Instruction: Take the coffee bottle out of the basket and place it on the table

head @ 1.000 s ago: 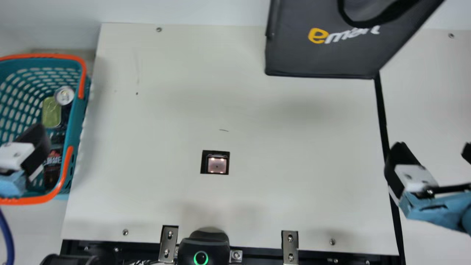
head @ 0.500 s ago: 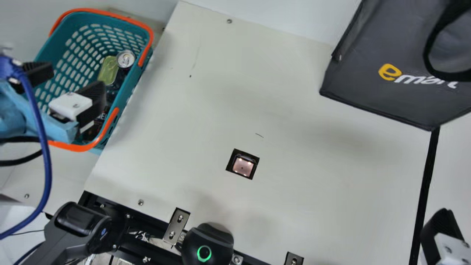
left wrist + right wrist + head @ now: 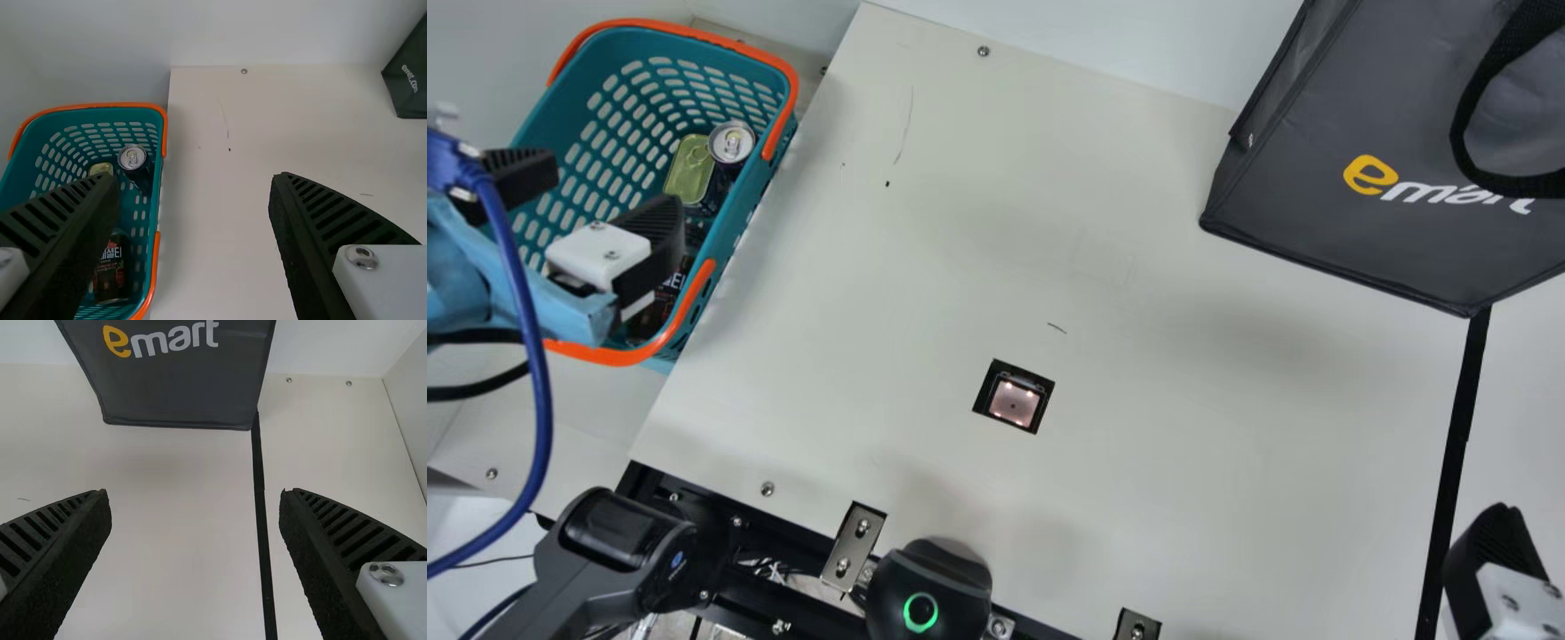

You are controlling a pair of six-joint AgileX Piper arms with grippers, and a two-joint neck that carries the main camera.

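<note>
The coffee bottle is inside the basket, toward six o'clock in the main view. Left gripper and right gripper are spread and empty; gripping, lifting and table placement all remain.

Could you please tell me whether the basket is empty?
Not empty: inside the basket are a can, a green tin and a dark labelled container.
</note>
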